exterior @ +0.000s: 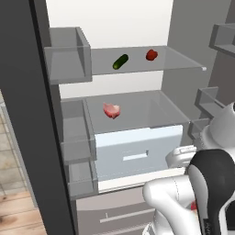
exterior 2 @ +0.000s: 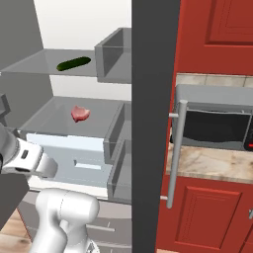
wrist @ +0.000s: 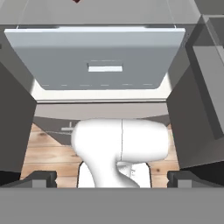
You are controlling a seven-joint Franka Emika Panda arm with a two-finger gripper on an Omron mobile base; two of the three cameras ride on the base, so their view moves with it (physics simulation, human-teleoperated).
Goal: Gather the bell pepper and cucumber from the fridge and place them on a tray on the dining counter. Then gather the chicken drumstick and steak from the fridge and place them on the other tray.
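Note:
The fridge (exterior: 133, 98) stands open, white inside. On its upper glass shelf a dark green cucumber (exterior: 120, 61) (exterior 2: 73, 63) lies left of the glossy red bell pepper (exterior: 151, 55). One shelf lower rests the pink steak (exterior: 111, 110) (exterior 2: 80, 113). Below that is the pale drawer (exterior: 137, 151) (wrist: 98, 57), closed. My gripper (wrist: 111, 178) points down out in front of the fridge, higher than the drawer. It is open wide with nothing between its fingertips (wrist: 43, 177). The chicken drumstick, the trays and the dining counter are out of view.
Grey door bins (exterior: 69, 57) line the left door, and more bins (exterior: 222, 39) hang on the right door. The right door's dark edge (exterior 2: 153, 123) and handle (exterior 2: 175, 153) stand beside red cabinets (exterior 2: 217, 29) and a beige marbled top (exterior 2: 212, 165). Wooden floor lies below.

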